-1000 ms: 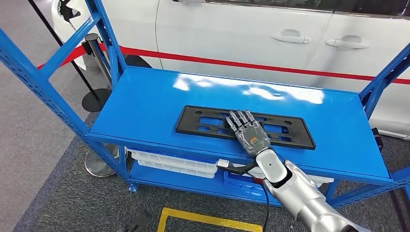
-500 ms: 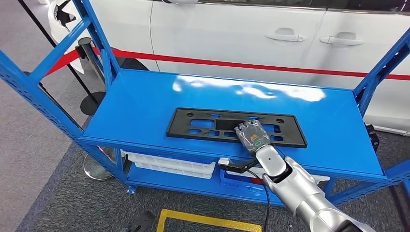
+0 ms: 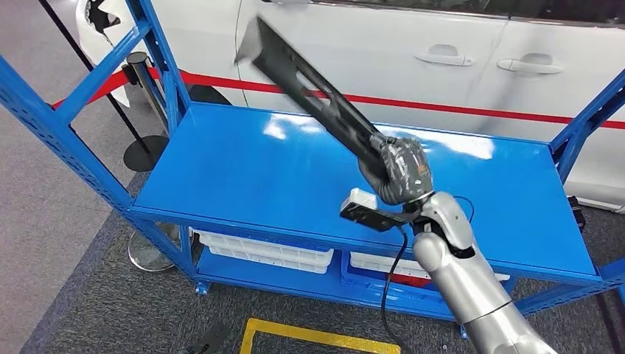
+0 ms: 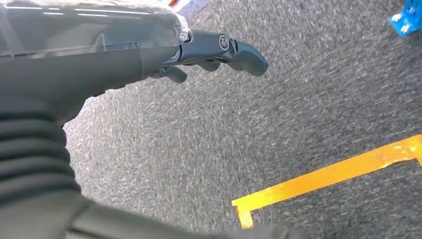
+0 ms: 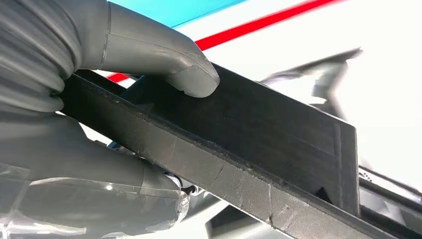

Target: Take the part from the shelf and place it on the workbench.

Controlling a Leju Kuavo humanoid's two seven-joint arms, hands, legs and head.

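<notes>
Fingers of my right hand (image 3: 402, 171) wrap tight around the black part (image 3: 309, 82), a long flat plastic frame with cut-outs, and I hold it up in the air, clear of the blue shelf (image 3: 243, 173). It slants away from my hand, up and to the left, its far end high in front of the white car (image 3: 383, 44) behind the red barrier tape. At my right wrist the grip shows close: my grey thumb (image 5: 191, 79) presses on the flat face of the part (image 5: 259, 134), and the rest of my hand (image 5: 74, 164) clamps it from the other side. My silver right arm (image 3: 461, 280) reaches up from below, with a small white box (image 3: 361, 200) and a black cable (image 3: 394, 273) at the wrist. White trays (image 3: 265, 251) sit on the lower level of the shelf. My left hand (image 4: 219, 50) hangs over grey carpet (image 4: 298, 114) marked with a yellow line (image 4: 328, 174); it holds nothing, and its dark fingers are stretched out loosely together with the tips bending a little.
</notes>
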